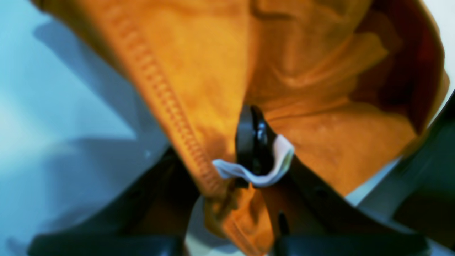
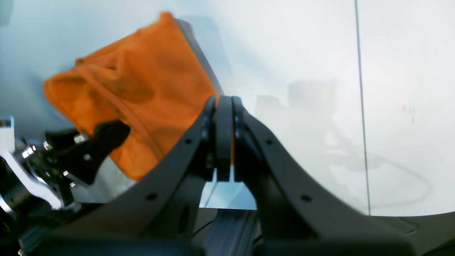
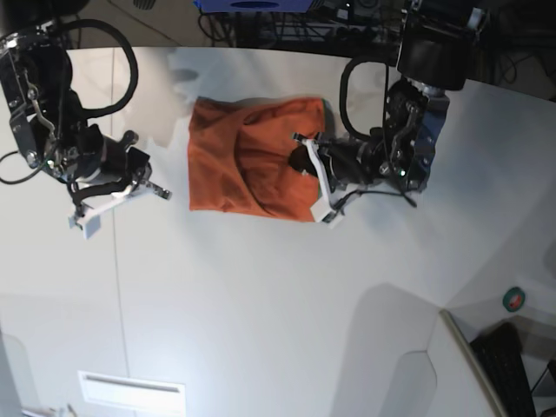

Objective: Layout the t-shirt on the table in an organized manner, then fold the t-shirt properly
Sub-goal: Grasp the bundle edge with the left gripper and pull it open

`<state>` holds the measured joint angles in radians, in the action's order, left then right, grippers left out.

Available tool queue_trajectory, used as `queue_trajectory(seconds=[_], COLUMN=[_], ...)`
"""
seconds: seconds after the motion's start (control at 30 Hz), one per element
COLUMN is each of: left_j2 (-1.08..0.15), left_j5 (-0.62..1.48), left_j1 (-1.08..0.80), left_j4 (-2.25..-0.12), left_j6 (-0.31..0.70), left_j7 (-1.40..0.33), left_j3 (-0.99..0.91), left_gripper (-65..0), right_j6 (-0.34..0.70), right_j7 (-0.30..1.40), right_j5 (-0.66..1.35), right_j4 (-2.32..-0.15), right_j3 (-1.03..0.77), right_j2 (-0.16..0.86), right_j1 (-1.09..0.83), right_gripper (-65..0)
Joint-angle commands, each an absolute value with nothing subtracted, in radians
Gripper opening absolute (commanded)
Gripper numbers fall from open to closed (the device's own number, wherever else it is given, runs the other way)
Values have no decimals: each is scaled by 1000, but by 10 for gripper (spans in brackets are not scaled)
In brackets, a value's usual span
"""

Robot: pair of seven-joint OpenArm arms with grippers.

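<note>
T-shirt [image 3: 243, 161] bunched on table [image 3: 261, 295] — left gripper [image 1: 257, 142] pinching its cloth; right gripper [image 2: 224, 138] closed, empty.

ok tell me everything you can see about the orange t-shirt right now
The t-shirt is plain bright orange soft cloth, lying bunched and creased on the white table, not spread flat. A stitched hem and a small white neck tag show in the left wrist view. The left gripper is at the shirt's edge, its fingers shut on the cloth by the tag. The right gripper is shut, apart from the shirt.
</note>
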<state>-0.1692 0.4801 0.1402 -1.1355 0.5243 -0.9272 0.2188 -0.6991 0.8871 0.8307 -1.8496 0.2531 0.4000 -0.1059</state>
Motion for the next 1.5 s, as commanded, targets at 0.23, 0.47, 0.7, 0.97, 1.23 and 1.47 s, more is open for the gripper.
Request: queue_trajectory(seconds=[0.23, 0.47, 0.7, 0.97, 1.23, 1.47], left_j2=[-292, -251, -177, -56, -22, -21], left_j5=[479, 479, 412, 124, 114, 119], left_j1=[561, 792, 828, 765, 762, 766], left_j4=[-1139, -1133, -1129, -1004, -929, -935], left_j6=[533, 533, 533, 657, 671, 671], left_j7=[-963, -690, -545, -515, -421, -427], left_j3=[940, 1448, 1484, 1484, 1484, 1484], left_gripper=[-650, -650, -650, -650, -650, -650], right_j6=[-698, -698, -698, -698, -698, -698], right_j7=[881, 875, 875, 875, 875, 874], right_j5=[823, 823, 822, 822, 822, 820], right_j4=[-1860, -1860, -1860, -1859, -1828, -1765], right_j3=[171, 156, 156, 156, 160, 162], right_j2=[414, 407, 404, 384, 378, 349], right_j1=[-108, -162, -200, -225, -222, -219], right_gripper=[-650, -650, -650, -650, -650, -650])
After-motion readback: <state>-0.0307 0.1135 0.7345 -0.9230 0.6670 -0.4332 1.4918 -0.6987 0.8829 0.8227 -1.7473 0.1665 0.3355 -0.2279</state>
